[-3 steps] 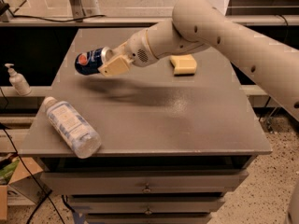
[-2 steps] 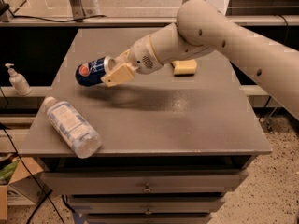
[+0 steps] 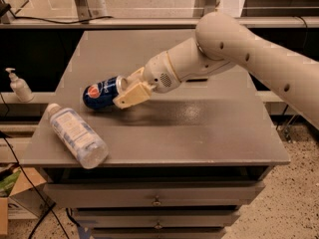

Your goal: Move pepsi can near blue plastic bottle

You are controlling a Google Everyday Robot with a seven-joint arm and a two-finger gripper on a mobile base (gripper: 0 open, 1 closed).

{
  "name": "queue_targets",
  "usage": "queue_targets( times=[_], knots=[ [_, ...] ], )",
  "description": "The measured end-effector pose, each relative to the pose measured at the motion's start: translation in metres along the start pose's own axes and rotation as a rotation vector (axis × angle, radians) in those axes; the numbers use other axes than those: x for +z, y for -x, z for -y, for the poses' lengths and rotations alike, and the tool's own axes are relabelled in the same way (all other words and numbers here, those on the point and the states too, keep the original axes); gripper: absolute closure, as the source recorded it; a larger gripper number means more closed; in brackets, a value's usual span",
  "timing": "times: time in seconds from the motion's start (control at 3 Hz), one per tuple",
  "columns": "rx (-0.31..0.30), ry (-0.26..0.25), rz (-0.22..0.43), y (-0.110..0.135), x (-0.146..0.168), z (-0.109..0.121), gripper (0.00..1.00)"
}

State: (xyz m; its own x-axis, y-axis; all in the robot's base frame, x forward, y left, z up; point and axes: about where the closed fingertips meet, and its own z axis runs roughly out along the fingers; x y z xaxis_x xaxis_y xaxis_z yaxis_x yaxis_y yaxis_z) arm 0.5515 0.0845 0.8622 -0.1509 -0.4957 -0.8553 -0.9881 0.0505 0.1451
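Note:
The pepsi can (image 3: 99, 92) is dark blue with a round red-white-blue logo and lies on its side, my gripper at its right end. My gripper (image 3: 128, 89) is opening around the pepsi can on the left part of the grey table (image 3: 199, 128). The blue plastic bottle (image 3: 76, 135) lies on its side at the table's front left corner, white cap toward the back left. The can is just behind and to the right of the bottle, a short gap apart.
A small white pump-dispenser bottle (image 3: 19, 85) stands on a shelf left of the table. My arm (image 3: 239, 54) spans the table's back right and hides what lies behind it. Drawers (image 3: 157, 195) sit below the tabletop. Cables hang at the left.
My gripper has carried the pepsi can forward and down, from the back left of the table to just behind the bottle. The bottle has not moved.

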Motion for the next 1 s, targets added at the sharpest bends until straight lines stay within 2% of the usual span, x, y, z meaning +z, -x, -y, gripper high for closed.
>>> queue_targets(
  times=[1.0],
  knots=[
    [0.033, 0.01, -0.022, -0.0135, 0.007, -0.0145, 0.0]
  ],
)
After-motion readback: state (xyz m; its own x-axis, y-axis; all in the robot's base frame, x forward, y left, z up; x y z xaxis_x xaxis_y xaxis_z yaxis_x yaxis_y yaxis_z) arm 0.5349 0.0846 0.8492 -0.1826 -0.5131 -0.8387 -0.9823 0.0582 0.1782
